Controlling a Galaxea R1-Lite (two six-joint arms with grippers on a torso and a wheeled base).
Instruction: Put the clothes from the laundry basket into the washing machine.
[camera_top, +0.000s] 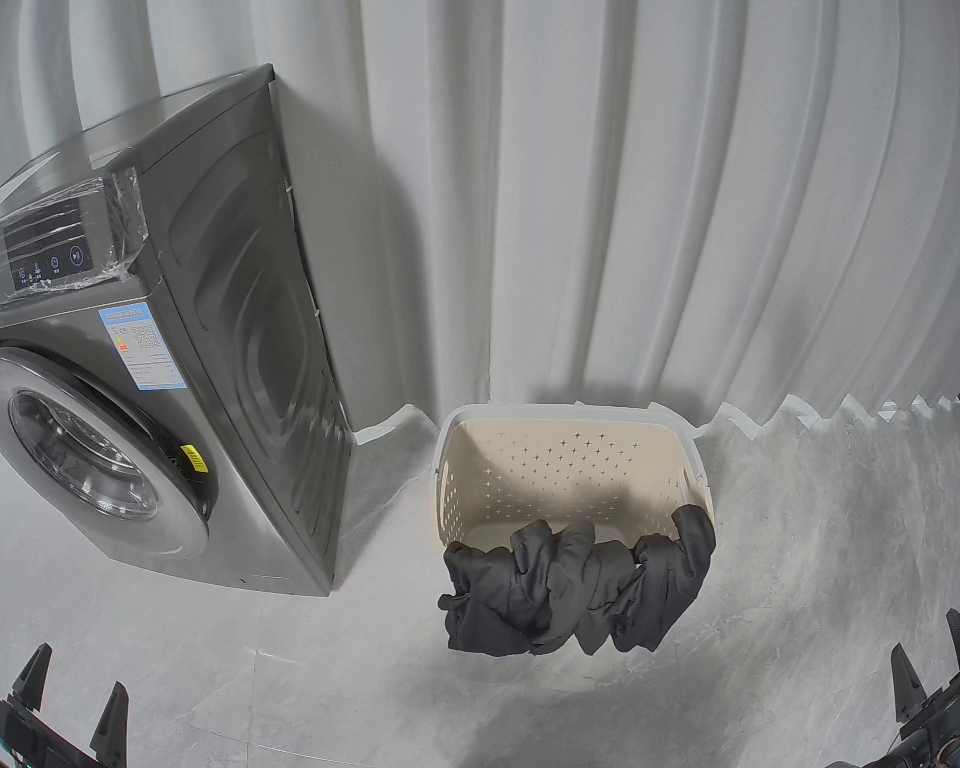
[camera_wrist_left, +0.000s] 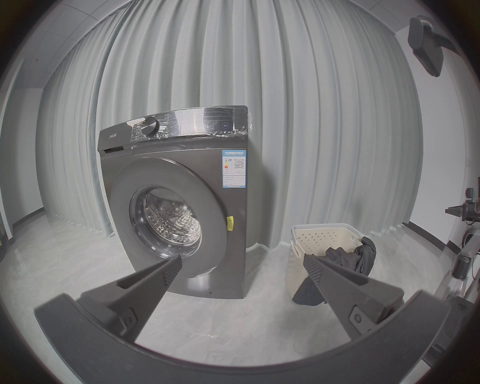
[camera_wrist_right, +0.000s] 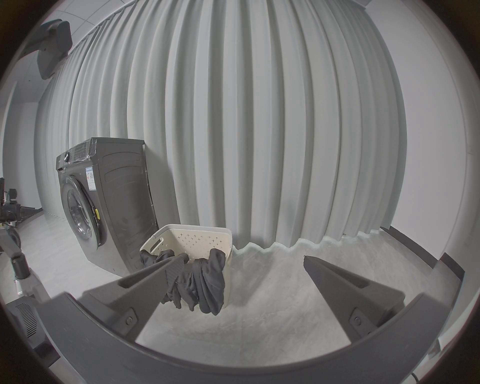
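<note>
**Left gripper (camera_top: 72, 685) spread and empty; clothes (camera_top: 560, 590) on the basket rim**

Its fingers stand apart at the lower left corner of the head frame, holding nothing. We note the grey washing machine (camera_top: 230, 330) at the left, standing on the pale floor (camera_top: 800, 560) against the white curtain (camera_top: 650, 200). Right of it, and apart from it, the cream laundry basket (camera_top: 560, 410) sits at centre. The dark clothes hang over its near rim, partly inside. At the lower right corner, the right gripper (camera_top: 928, 640) is likewise spread and empty.
</note>
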